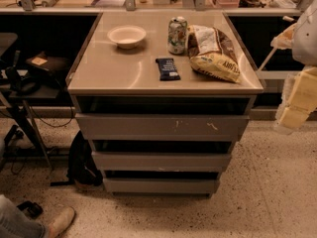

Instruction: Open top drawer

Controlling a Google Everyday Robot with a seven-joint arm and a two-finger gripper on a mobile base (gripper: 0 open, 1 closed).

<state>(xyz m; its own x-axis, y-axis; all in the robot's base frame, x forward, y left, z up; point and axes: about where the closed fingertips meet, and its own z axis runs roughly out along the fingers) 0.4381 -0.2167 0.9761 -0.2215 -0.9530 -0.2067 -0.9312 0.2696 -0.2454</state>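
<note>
The top drawer [161, 126] is sitting just under the counter top [114, 71] of a grey cabinet in the middle of the view, with a dark gap showing above its front, and pale scuff marks [212, 126] are showing right of its centre. Below it, two slimmer drawers [161, 161] and [161, 185] are stepping down toward the speckled floor [267, 192], each with a dark gap above it. On the counter top a white bowl [127, 35] is resting at the back left, a can [177, 34] is standing upright beside a crumpled chip bag [213, 53], and a dark snack bar [168, 69] is lying flat nearer the front edge. The gripper [297, 100] is hanging at the right edge of the view as a pale blocky shape, off the cabinet's right end and touching nothing on it; it is open. A black bag [81, 160] is leaning against the cabinet's left side, and a person's shoe [61, 221] is showing at the lower left.
</note>
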